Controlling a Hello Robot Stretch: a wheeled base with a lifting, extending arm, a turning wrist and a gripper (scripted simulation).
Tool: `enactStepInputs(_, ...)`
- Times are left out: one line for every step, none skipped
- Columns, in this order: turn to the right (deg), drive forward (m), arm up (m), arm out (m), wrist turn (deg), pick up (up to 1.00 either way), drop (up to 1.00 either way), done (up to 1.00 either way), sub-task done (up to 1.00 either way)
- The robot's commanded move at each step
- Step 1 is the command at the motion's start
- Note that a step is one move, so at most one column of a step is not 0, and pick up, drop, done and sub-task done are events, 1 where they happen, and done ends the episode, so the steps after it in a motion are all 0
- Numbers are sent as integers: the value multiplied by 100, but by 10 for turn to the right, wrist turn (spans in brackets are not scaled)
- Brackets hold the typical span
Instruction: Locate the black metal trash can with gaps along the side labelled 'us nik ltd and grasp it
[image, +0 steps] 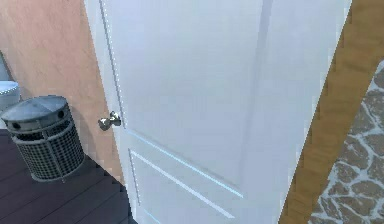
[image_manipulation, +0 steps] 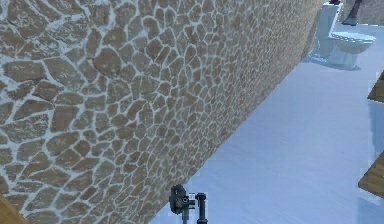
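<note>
trash can (image: 42, 135): black, slatted sides, stands at forward view's left, beside the white door (image: 200, 100).
gripper (image_manipulation: 178, 200): low by the stone wall (image_manipulation: 120, 100), well apart from can; finger state cannot be told; holds nothing.
stage: locating, judged; arm not yet aimed.

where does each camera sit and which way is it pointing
Forward view: on the robot, looking ahead and somewhat down at a white door with a silver knob; a black trash can with gaps in its side stands at the view's left.
Arm side view: on the robot's body, looking out to the arm's side along a stone wall and pale floor toward a toilet; the arm's dark end with its fingers rises at the bottom edge.
Shared: the stone wall, at the forward view's lower right.
</note>
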Motion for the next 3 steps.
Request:
enactStepInputs(0, 0, 0, 0, 450, 0, 0, 0, 0)
enactStepInputs(0, 0, 0, 0, 450, 0, 0, 0, 0)
enactStepInputs(0, 0, 0, 0, 450, 0, 0, 0, 0)
